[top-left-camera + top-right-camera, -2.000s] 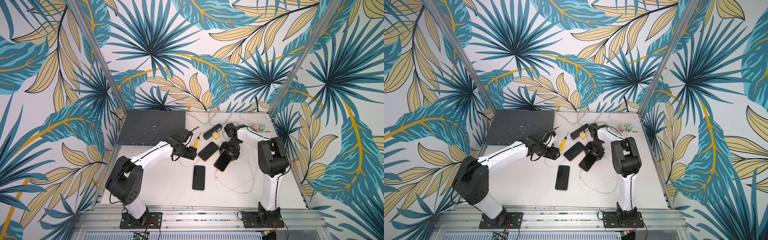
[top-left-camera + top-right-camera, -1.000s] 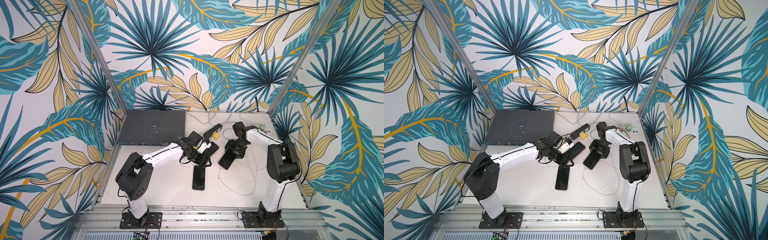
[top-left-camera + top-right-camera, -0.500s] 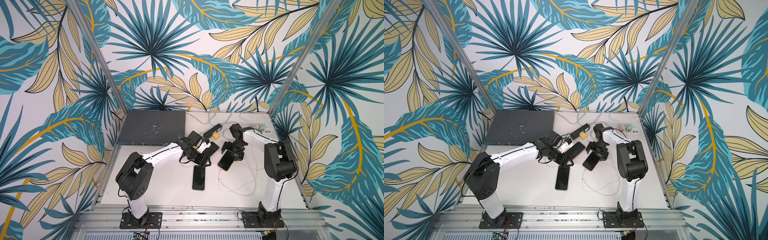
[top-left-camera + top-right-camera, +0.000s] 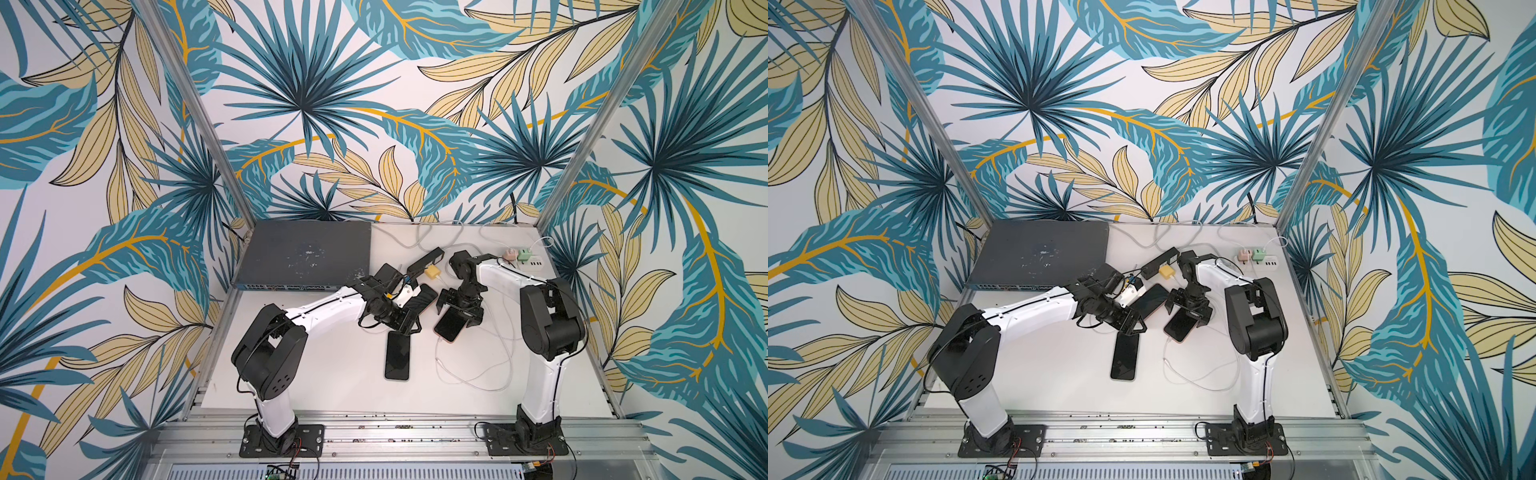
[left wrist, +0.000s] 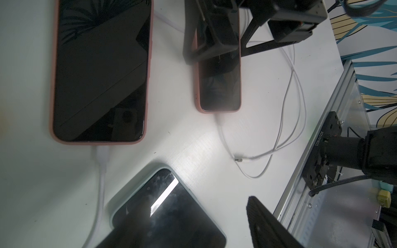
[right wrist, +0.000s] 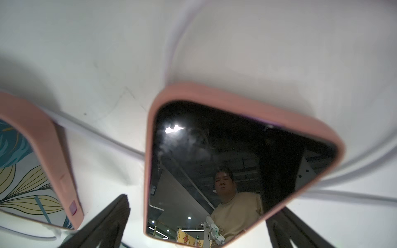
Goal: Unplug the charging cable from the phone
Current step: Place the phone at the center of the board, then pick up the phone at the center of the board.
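Right end effector [image 6: 204, 204] stands wide astride the pink-cased, black-screened phone [image 6: 236, 150], gripping nothing. Unbraced, it may slide when its white charging cable [image 5: 223, 135] is pulled.

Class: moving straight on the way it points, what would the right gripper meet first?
The right gripper would probably meet the pink-cased phone its open jaws straddle, or the table beside it; depth is unclear.

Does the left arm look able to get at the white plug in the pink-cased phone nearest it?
Probably yes: the open left gripper hangs close by, and nothing covers the white plug.
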Motion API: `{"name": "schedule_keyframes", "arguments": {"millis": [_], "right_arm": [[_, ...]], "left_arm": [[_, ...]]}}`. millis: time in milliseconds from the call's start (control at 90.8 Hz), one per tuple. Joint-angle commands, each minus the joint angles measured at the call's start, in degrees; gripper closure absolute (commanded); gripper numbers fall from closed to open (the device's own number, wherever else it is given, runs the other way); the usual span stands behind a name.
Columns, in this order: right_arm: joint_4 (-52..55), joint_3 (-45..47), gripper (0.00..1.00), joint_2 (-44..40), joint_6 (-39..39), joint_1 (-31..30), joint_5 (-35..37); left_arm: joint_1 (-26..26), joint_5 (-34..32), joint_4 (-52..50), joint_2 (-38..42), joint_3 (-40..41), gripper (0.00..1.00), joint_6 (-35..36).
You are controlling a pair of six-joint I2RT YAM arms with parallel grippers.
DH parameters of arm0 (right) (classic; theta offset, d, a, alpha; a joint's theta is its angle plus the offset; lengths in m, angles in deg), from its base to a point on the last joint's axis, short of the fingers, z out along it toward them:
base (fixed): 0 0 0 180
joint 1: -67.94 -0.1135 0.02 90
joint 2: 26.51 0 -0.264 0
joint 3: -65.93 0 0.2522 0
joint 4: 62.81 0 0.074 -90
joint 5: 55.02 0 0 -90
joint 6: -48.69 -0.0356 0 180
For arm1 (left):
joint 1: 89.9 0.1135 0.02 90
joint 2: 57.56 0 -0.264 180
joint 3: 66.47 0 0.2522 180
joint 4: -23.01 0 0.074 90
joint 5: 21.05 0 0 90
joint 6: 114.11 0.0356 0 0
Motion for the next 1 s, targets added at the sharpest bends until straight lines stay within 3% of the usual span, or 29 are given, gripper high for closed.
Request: {"name": "schedule_keyframes", "arguments": {"millis": [0, 397, 992], "right_arm": [[1.43, 0.44, 0.03, 2.91, -0.47, -0.44, 0.46], [0.34, 0.88, 0.32, 1.33, -2.51, -0.45, -1.14], [1.3, -3.65, 0.37, -4.98, -1.98, 3.68, -2.09]], "left_arm": [[0.09, -1.02, 0.42, 1.48, 0.73, 0.26, 0.85], [0.1, -2.12, -0.12, 0.93, 0.33, 0.26, 0.75], [0.09, 2.72, 1.04, -0.98, -0.77, 0.26, 0.42]]}}
